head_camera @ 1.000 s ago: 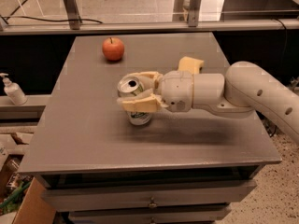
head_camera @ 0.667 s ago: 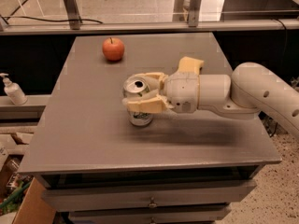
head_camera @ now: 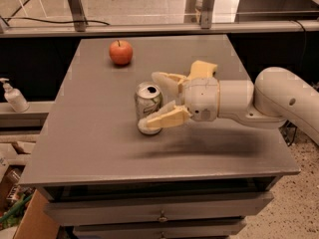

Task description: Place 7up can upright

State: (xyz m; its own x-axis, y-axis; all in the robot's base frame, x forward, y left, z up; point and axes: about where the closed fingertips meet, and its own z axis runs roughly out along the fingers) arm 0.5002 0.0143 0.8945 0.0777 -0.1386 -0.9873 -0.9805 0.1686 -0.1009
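The 7up can (head_camera: pixel 147 97), silvery with a silver top, stands upright on the grey table (head_camera: pixel 94 143) a little left of centre. My gripper (head_camera: pixel 152 99) reaches in from the right at table height and is open. Its cream fingers are spread on either side of the can: one fingertip (head_camera: pixel 158 76) lies behind the can's top, and the other (head_camera: pixel 155 119) crosses in front of its base. I cannot tell whether the front finger still touches the can. The white arm (head_camera: pixel 279 101) stretches off to the right.
A red apple (head_camera: pixel 121 52) sits at the table's far left. A soap pump bottle (head_camera: pixel 13 96) stands on a lower ledge left of the table. A metal rail (head_camera: pixel 149 28) runs behind the table. Drawers (head_camera: pixel 159 215) sit under its front edge.
The fingers were closed on the can and have now spread apart, letting it go. The can stands upright in about the same spot; the wrist has shifted slightly right.
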